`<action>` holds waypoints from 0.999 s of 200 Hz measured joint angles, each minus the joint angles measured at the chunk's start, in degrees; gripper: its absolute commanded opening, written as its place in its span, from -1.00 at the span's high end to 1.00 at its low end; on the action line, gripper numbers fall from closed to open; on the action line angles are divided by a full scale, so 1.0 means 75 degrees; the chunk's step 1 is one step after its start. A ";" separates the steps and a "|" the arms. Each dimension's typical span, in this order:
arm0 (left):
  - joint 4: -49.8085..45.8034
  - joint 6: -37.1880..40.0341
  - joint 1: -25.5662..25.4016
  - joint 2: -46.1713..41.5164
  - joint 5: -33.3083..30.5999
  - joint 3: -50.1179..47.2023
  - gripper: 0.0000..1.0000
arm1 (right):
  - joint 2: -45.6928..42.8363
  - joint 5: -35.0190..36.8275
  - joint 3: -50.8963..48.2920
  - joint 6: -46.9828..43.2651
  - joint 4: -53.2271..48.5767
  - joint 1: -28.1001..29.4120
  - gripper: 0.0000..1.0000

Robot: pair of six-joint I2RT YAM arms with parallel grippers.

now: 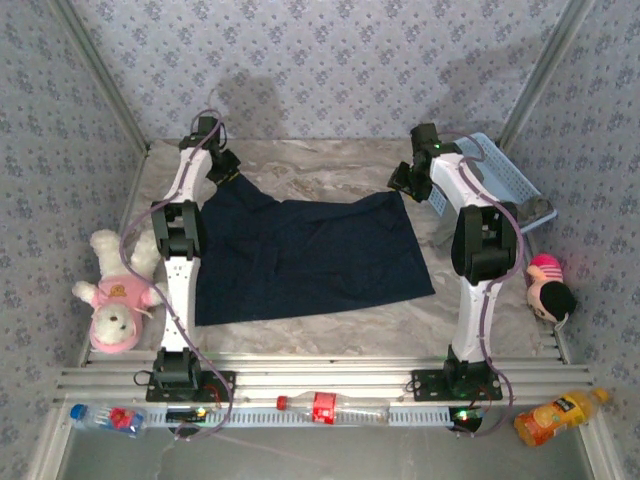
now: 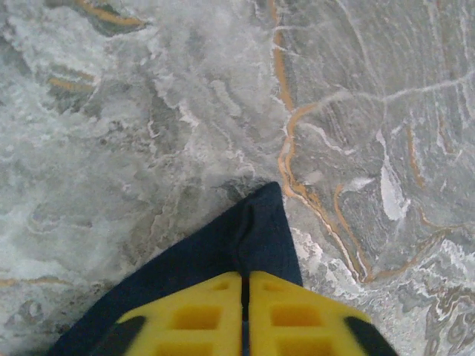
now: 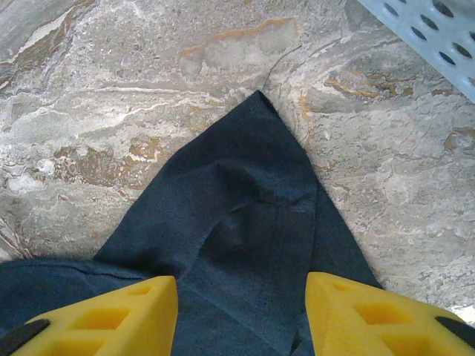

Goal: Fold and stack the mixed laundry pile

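T-shirt (image 1: 310,255), dark navy, lies spread mostly flat on marble table (image 1: 330,165), mid-surface, between both arms. Far left corner stretches out in a point toward left gripper (image 1: 222,165); far right corner sits at right gripper (image 1: 405,182). Left wrist view: left gripper (image 2: 245,280) has yellow fingers (image 2: 193,315) pressed together with only a thin slit between, pinching the cloth; the pointed T-shirt (image 2: 256,230) corner sticks out past the tips onto bare marble. Right wrist view: right gripper (image 3: 237,285) jaws wide apart, one yellow finger (image 3: 111,311) on each side, with the T-shirt (image 3: 252,193) corner lying between them, slightly rumpled with a fold, not gripped. Light blue basket (image 1: 505,170) sits just beyond right gripper at far right; its perforated wall (image 3: 423,33) is near the cloth tip but apart. White plush toy (image 1: 115,295) in pink top at left table edge, second plush (image 1: 548,288) at right edge. Clear bottle (image 1: 325,408) and orange bottle (image 1: 560,415) lie by the near rail
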 measured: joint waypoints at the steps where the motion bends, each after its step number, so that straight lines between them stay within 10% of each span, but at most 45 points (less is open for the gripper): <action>1: 0.0003 -0.0029 0.0000 0.0000 0.0006 0.0000 1.00 | 0.0009 0.0000 0.0009 -0.0003 0.0000 0.0000 0.05; 93: -0.0431 0.0119 -0.0111 -0.1154 0.0323 -0.1148 1.00 | 0.2250 0.0160 0.2055 0.0504 -0.0312 0.0449 0.08; 132: -0.0315 0.0114 -0.0204 -0.2186 0.0580 -0.2098 1.00 | 0.2349 0.0160 0.2072 0.0807 -0.0402 0.0606 1.00; 200: -0.0210 0.0111 0.0012 -0.2672 0.1005 -0.2224 1.00 | 0.2253 0.0548 0.3529 0.0082 -0.0597 0.0423 1.00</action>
